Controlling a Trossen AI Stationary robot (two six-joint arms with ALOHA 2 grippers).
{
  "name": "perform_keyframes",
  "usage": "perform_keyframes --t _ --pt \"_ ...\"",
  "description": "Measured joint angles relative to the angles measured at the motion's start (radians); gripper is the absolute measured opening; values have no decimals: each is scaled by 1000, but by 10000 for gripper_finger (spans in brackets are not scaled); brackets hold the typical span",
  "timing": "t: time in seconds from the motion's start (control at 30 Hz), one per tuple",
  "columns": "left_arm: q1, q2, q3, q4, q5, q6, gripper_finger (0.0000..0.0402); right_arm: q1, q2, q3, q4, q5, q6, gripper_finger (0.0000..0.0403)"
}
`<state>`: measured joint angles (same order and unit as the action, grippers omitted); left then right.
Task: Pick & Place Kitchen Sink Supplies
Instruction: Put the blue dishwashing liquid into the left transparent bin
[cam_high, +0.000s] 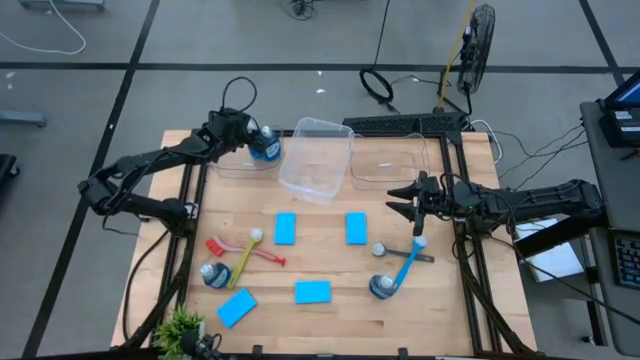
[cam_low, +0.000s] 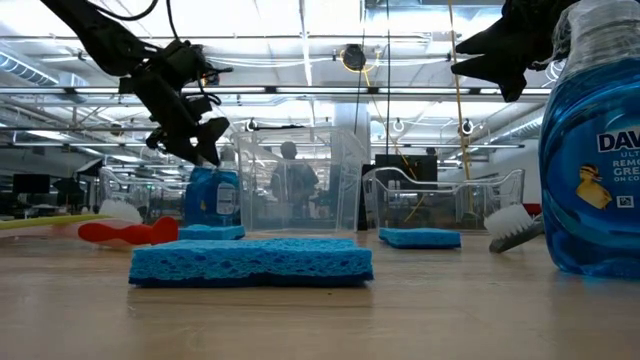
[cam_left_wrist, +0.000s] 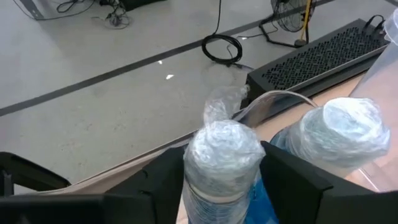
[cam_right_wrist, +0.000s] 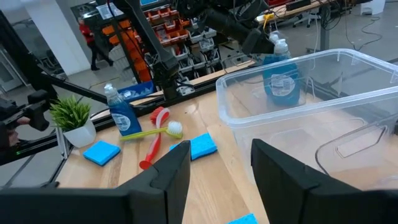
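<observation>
left gripper (cam_high: 262, 140): fingers opening around the pale cap of a soap bottle (cam_high: 266, 147), at the back-left of the table (cam_high: 330, 320), over the far-left clear bin (cam_high: 240, 163).
second bottle: left wrist view shows another wrapped cap (cam_left_wrist: 348, 130) just beside the one being released; judged to be a bottle already in that bin.
right gripper (cam_high: 400, 201): fingers spread, nothing between them, hovering by the right-hand bin (cam_high: 388, 165), above a blue brush (cam_high: 405, 268).
risk, drop: grip is on the cap only; the bottle could swing or slip and land on its side.
risk, collision: pulling the gripper away could knock the neighbouring bottle over, since the two caps sit so near.
risk, bin shift: the tilted middle bin (cam_high: 318, 158) leans close to the bottle being released; a sideways move may clip its wall.
remaining supplies: four sponges, e.g. (cam_high: 285, 228), red brush (cam_high: 240, 248), yellow-green brush (cam_high: 245, 260), two more bottles (cam_high: 214, 274) (cam_high: 381, 286) lie mid-table.
edges: potted plant (cam_high: 180, 325) and one sponge (cam_high: 236, 307) sit near the front-left edge.
open room: bare wood at the front right; space between the arms is crowded.
</observation>
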<state>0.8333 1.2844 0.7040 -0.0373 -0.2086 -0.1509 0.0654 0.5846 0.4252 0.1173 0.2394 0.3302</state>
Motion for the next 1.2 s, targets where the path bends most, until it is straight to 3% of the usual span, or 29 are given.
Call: perform_keyframes --t 0.33,0.63,0.93,1.2 --pt "0 -104 0 4 -1 24 249 0 0 0 0 0 0 155" --pt "-30 -360 0 -15 0 79 256 0 0 0 0 -4 -1 155" --pt "-204 -612 15 -12 -7 121 246 0 0 0 0 -5 7 155" --pt "-443 -598 150 -88 -167 229 246 0 0 0 -1 -5 10 155"
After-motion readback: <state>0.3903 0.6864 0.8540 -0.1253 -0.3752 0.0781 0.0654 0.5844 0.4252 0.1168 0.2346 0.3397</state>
